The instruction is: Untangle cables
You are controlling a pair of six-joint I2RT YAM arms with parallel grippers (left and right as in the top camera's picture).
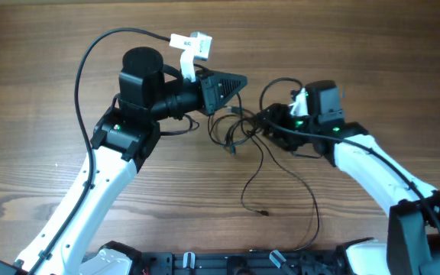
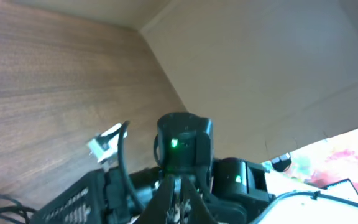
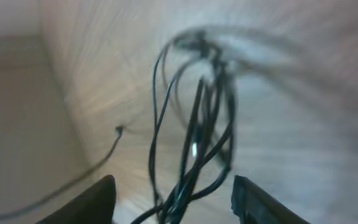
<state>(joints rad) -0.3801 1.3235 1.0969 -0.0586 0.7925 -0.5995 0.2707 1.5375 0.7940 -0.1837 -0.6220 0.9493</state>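
The cables [image 1: 231, 130] are thin black cords bunched in a small tangle on the wooden table between my two grippers. One strand trails toward the front and ends in a small plug [image 1: 264, 211]. My left gripper [image 1: 239, 80] sits high above the tangle's far side. Its fingers [image 2: 179, 202] are pressed together, and a thin strand runs from them down to the tangle. My right gripper [image 1: 270, 126] is at the tangle's right side. In the blurred right wrist view its jaws [image 3: 174, 199] are wide open with several cable strands [image 3: 194, 143] running between them.
A white tag [image 1: 192, 46] hangs on the left arm's thick black cable [image 1: 90, 61]. The right arm's gripper shows in the left wrist view. A long cord loops to the front [image 1: 312, 229]. A black frame [image 1: 228, 263] runs along the front edge.
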